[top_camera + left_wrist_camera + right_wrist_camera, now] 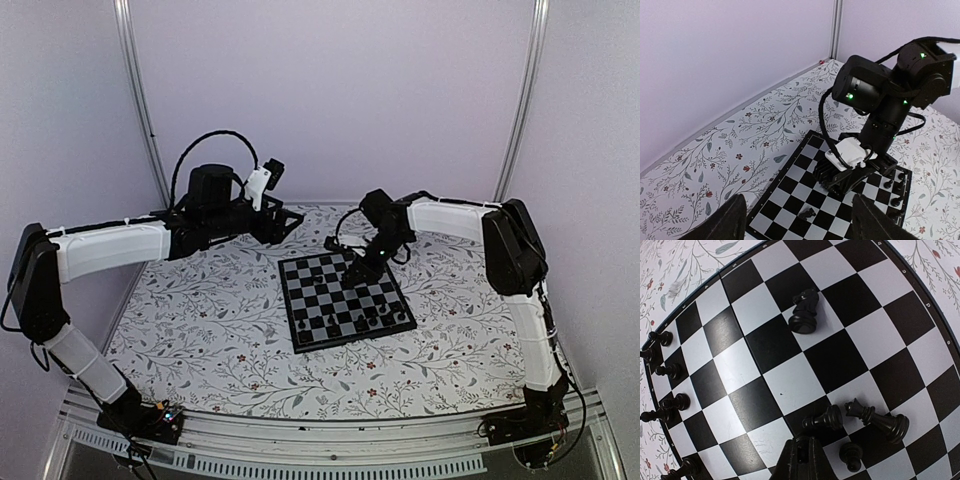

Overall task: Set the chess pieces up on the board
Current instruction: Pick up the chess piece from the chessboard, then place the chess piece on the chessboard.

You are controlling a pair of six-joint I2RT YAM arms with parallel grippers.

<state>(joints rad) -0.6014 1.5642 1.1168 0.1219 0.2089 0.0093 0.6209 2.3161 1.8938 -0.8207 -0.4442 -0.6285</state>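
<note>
right pincer [800,444] pinched together over board [790,382], beside toppled chess pieces [885,424].

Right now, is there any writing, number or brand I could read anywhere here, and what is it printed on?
Black border of the flat square chessboard with black and pale grey checks: tiny pale characters, too small and blurred to read.
Floral-patterned table cover: only leaves and flowers, no words.
Nothing else shows legible writing.
</note>
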